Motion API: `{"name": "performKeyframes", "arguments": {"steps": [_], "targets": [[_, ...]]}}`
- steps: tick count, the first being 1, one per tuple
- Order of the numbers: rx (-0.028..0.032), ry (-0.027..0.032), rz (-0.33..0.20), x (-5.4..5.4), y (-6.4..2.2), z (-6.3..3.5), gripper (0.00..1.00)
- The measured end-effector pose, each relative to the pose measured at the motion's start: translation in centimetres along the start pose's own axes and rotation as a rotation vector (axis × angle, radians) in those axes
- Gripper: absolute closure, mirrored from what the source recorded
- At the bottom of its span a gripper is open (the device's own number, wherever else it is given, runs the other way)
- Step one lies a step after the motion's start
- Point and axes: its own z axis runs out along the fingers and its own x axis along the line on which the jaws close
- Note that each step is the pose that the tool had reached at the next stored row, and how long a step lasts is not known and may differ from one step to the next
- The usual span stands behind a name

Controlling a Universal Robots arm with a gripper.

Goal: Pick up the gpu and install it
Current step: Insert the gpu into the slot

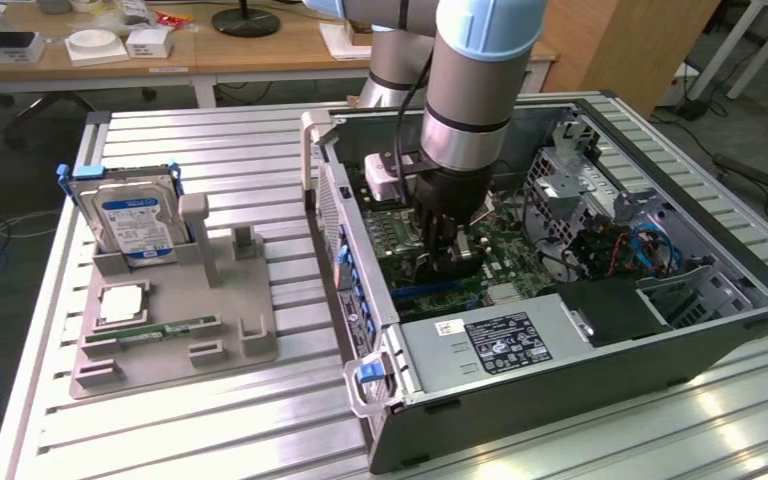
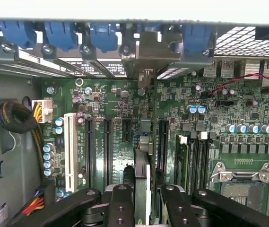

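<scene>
The gpu (image 2: 143, 170) shows edge-on in the wrist view as a thin dark card with a silvery metal bracket (image 2: 146, 52) at its far end. It stands upright over the green motherboard (image 2: 120, 156), between two black expansion slots, and its bracket meets the case's rear slot openings. My gripper (image 2: 143, 205) is shut on the card, one black finger (image 2: 122, 205) on each side. In the exterior view the gripper (image 1: 444, 258) reaches down inside the open computer case (image 1: 384, 400), low over the motherboard (image 1: 518, 262), and hides most of the card.
A white slot (image 2: 70, 146), capacitors and cable bundles (image 2: 16, 118) lie beside the card; the processor socket (image 2: 238, 184) is on the other side. Outside the case a grey holder (image 1: 177, 320) carries a hard drive (image 1: 131, 222) and a green memory stick (image 1: 151, 331). The power supply (image 1: 491, 342) fills the case's near end.
</scene>
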Motion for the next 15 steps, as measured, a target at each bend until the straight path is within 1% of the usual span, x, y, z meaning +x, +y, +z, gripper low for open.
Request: {"name": "performKeyframes", "arguments": {"steps": [15], "targets": [[0.0001, 0.0000, 0.001, -0.04, 0.03, 0.46, 0.74]]}}
